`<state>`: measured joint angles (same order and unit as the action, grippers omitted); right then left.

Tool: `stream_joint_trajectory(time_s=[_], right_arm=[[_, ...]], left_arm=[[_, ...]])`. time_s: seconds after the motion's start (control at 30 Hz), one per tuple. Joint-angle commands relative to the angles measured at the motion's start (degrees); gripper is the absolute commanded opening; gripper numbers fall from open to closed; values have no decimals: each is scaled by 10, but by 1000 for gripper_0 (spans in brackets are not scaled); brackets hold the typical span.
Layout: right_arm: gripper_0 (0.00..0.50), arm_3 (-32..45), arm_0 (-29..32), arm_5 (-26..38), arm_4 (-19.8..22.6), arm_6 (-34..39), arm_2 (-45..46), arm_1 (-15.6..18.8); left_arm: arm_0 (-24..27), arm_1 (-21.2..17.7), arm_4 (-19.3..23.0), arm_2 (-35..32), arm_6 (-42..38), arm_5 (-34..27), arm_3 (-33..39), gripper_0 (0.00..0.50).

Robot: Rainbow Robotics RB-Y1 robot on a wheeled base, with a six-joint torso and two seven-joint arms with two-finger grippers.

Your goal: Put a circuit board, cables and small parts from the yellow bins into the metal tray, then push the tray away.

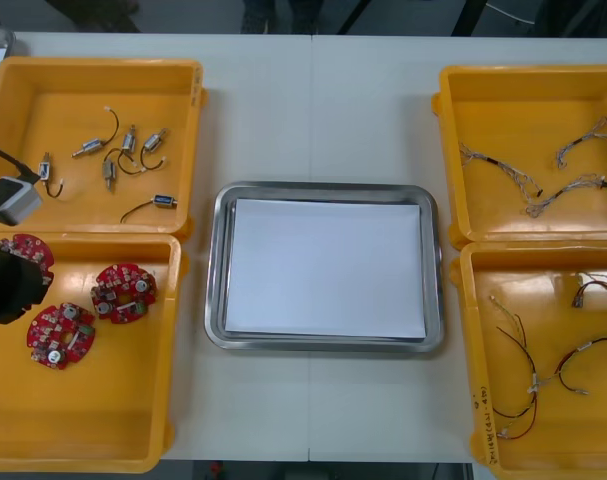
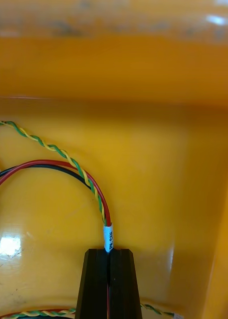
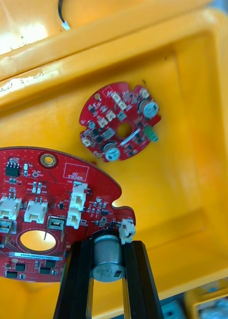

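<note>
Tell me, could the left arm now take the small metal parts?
Probably not yet: the left gripper is shut on a circuit board in the near left bin. The small metal parts lie uncovered in the far left bin. The right gripper grips a red and black cable.

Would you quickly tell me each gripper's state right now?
Left gripper: closed on a red circuit board in a left yellow bin.
Right gripper: closed on a red and black cable in a right yellow bin.
</note>
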<state>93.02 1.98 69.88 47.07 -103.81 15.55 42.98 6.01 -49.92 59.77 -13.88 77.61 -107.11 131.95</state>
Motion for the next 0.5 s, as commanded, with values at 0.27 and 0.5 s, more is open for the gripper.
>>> stream_joint_trajectory(time_s=[0.27, 0.5], right_arm=[[0, 67, -22, 99, 0, -22, 48, 19], [0, 117, -30, 167, 4, -19, 79, 19]], left_arm=[[122, -23, 8, 126, -141, -24, 72, 1], [182, -16, 4, 205, -220, -24, 81, 2]])
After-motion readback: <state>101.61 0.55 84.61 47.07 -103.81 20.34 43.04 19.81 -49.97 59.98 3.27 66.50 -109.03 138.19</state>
